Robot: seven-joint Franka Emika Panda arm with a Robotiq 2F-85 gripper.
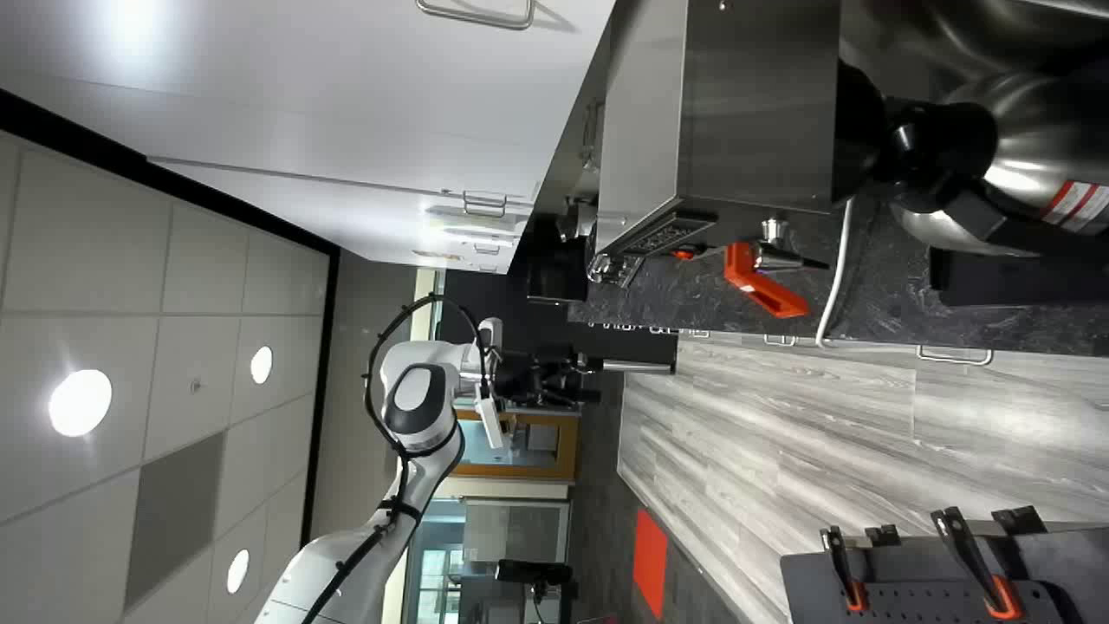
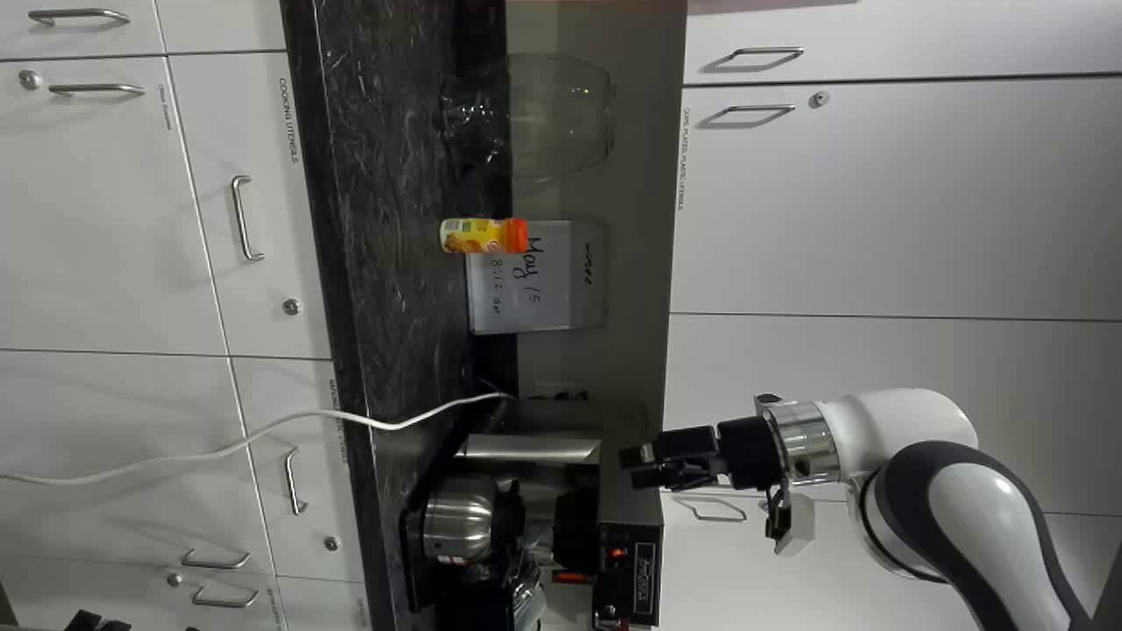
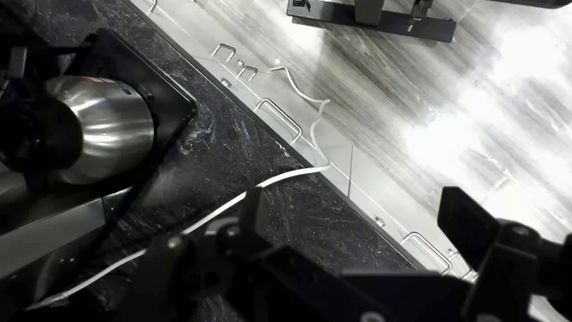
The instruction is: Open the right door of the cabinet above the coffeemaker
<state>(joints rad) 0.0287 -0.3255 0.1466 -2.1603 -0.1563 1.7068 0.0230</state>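
Note:
Both exterior views are turned on their side. In an exterior view, the right door (image 2: 885, 570) of the white wall cabinet (image 2: 877, 359) is a flat white panel with a slim silver bar handle (image 2: 720, 519); it looks flush and shut. My gripper (image 2: 637, 470) points down in front of the cabinet, above and beside that handle in the picture, overlapping the coffeemaker's top (image 2: 631, 491). In an exterior view (image 1: 593, 380) a gap shows between gripper and cabinet (image 1: 364, 95). In the wrist view the gripper's fingers (image 3: 357, 214) are wide apart and empty; the cabinet is out of view there.
Beneath the cabinet stand the steel coffeemaker (image 1: 762, 121) and a steel carafe (image 3: 111, 129) on a dark counter (image 3: 232, 147). A white cable (image 3: 286, 174) crosses the counter edge. A yellow bottle (image 2: 478, 235) and a small whiteboard (image 2: 535, 298) stand further along. Lower drawers have bar handles.

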